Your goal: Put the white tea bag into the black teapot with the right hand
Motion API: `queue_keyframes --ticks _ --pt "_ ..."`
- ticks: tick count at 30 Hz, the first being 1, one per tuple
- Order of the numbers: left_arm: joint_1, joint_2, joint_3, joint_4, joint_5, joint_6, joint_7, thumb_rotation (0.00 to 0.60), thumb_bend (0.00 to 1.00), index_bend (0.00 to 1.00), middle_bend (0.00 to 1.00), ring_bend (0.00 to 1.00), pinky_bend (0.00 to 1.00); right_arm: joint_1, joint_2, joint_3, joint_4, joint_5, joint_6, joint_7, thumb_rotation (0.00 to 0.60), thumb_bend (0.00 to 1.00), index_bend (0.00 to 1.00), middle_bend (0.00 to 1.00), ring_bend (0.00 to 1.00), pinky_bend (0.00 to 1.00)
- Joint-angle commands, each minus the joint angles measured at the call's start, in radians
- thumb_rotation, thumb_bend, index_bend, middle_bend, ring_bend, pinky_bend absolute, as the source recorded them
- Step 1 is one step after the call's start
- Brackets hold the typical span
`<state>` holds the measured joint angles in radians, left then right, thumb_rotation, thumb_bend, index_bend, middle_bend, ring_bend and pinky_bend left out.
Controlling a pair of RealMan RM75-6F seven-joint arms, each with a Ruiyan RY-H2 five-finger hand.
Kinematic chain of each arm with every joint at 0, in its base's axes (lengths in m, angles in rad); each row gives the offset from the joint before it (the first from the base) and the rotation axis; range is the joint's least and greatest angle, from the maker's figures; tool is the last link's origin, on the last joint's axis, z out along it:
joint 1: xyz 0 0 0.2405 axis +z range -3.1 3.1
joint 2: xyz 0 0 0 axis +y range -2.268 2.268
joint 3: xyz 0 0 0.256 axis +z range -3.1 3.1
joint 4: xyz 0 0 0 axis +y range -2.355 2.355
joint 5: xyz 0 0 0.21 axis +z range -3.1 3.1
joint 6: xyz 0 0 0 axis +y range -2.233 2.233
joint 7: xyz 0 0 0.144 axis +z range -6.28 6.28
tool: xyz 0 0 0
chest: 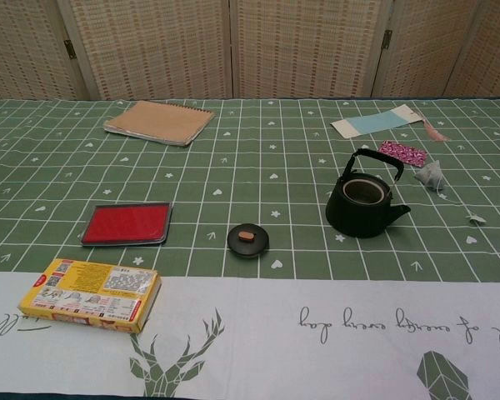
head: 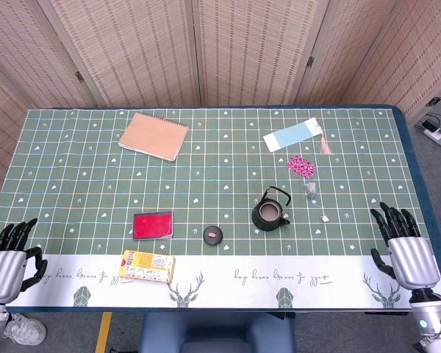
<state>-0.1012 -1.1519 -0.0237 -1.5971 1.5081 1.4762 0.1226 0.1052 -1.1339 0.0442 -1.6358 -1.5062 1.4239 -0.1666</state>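
The black teapot (head: 270, 214) (chest: 365, 202) stands uncovered near the table's middle, handle upright. Its lid (head: 212, 235) (chest: 248, 240) lies to the left of it. The white tea bag (head: 310, 191) (chest: 432, 176) lies on the green cloth just right of the pot, with its string running to a small tag (head: 325, 218) (chest: 477, 218). My right hand (head: 402, 246) hovers at the table's right front edge, fingers spread, holding nothing, well right of the tea bag. At the left front corner my left hand (head: 11, 259) is open and empty too. Neither hand shows in the chest view.
A pink patterned packet (head: 302, 165) (chest: 402, 152) lies just behind the tea bag. A blue bookmark (head: 292, 134) (chest: 377, 123) sits further back. A brown notebook (head: 153, 135) (chest: 159, 122), a red case (head: 153, 224) (chest: 127, 223) and a yellow box (head: 147, 265) (chest: 90, 293) occupy the left half.
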Motion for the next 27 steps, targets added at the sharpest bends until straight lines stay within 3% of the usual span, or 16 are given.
queue_keyframes --ticks 1,13,16,20,27 --pt "0.002 -0.005 0.001 -0.002 -0.013 -0.006 0.016 0.600 0.39 0.00 0.04 0.04 0.05 0.001 -0.001 0.004 0.001 0.003 0.002 -0.003 0.600 0.43 0.00 0.00 0.00 0.00" --pt "0.012 0.004 0.001 -0.015 -0.004 0.014 0.014 0.600 0.39 0.00 0.04 0.05 0.05 0.008 -0.021 0.019 0.022 -0.019 0.036 -0.026 0.600 0.43 0.00 0.00 0.00 0.00" --pt "0.013 0.008 -0.004 -0.012 -0.014 0.013 0.021 0.600 0.39 0.00 0.04 0.05 0.05 0.040 -0.050 0.035 0.077 -0.066 0.044 -0.054 0.600 0.43 0.09 0.00 0.00 0.00" --pt "0.013 0.011 -0.008 -0.018 -0.022 0.010 0.008 0.600 0.39 0.00 0.04 0.05 0.05 0.111 -0.030 0.044 0.084 -0.090 -0.042 -0.017 0.600 0.43 0.27 0.00 0.00 0.00" --pt "0.010 0.023 -0.002 -0.025 -0.018 -0.003 0.002 0.600 0.39 0.00 0.04 0.05 0.05 0.192 -0.053 0.055 0.140 -0.005 -0.212 0.032 0.600 0.43 0.36 0.00 0.00 0.00"
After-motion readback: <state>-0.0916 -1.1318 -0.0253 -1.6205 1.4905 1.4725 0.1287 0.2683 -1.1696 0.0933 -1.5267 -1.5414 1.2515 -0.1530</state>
